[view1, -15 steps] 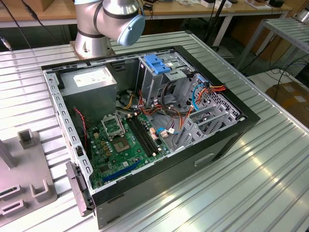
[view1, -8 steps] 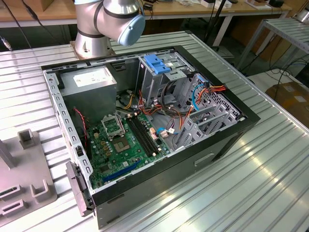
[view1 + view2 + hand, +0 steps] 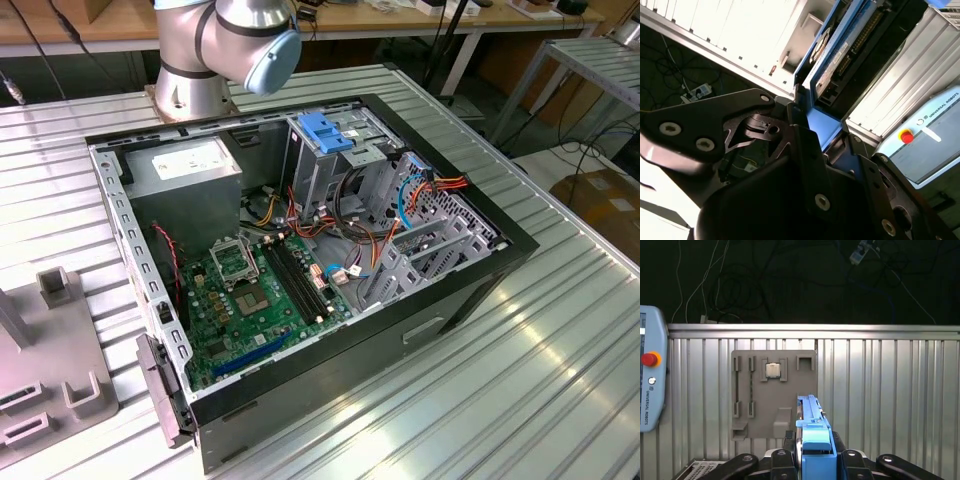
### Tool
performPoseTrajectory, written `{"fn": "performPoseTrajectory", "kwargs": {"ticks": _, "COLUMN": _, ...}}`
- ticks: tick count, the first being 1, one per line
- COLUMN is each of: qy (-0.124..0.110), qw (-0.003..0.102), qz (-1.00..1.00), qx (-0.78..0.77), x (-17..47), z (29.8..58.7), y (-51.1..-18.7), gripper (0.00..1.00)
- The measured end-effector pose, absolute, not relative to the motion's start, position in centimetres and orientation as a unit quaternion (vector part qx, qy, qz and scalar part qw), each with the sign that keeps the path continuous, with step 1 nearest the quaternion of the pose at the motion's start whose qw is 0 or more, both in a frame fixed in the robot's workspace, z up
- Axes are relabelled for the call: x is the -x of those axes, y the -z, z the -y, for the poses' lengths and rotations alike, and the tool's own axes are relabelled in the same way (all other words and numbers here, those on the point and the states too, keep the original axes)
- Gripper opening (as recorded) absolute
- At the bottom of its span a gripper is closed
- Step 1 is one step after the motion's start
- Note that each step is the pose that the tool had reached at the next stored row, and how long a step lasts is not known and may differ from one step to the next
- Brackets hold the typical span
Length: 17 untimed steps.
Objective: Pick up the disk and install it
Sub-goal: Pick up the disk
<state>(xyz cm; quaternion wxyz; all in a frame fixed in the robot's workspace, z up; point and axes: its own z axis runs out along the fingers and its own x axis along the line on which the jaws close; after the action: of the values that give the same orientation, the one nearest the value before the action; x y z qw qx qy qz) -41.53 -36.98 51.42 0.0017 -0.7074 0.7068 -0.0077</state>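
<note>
Room: wooden benches (image 3: pixel 400 25) are seen behind the rig, and a cardboard box (image 3: pixel 605 200) lies on the floor at the exterior view's right. Loose cables (image 3: pixel 730 285) are strewn over the dark floor beyond the worktop's edge.

Worktop (image 3: pixel 560 330): ribbed bare aluminium that reflects the light.

Computer case (image 3: pixel 470 290): laid on its side on the worktop with the side panel off. A grey power supply (image 3: pixel 185 165), a green motherboard (image 3: pixel 250 300) and a metal cage topped by a blue latch (image 3: pixel 322 130) are exposed.

Arm (image 3: pixel 225 40): its base is mounted on the worktop behind the case.

Grey fixture plate (image 3: pixel 757 420): laid flat on the worktop, close beside the case. A small processor chip (image 3: pixel 772 370) is seated in one of its pockets.

Teach pendant (image 3: pixel 652 385): placed near the fixture plate, with its red button visible.

Disk (image 3: pixel 812 420): carried edge-on, clear of the worktop and outside the case. It is seen against the fixture plate, with its blue rails toward the first wrist camera.

Pincer (image 3: pixel 815 460): closed on the disk, with a black finger pressed to each side.
</note>
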Motion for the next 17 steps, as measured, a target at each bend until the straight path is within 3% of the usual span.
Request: {"fn": "performPoseTrajectory", "kwargs": {"ticks": 17, "qy": 0.008, "qw": 0.002, "qz": -0.707, "qx": 0.707, "x": 40.1, "z": 37.0, "y": -51.4, "gripper": 0.37}}
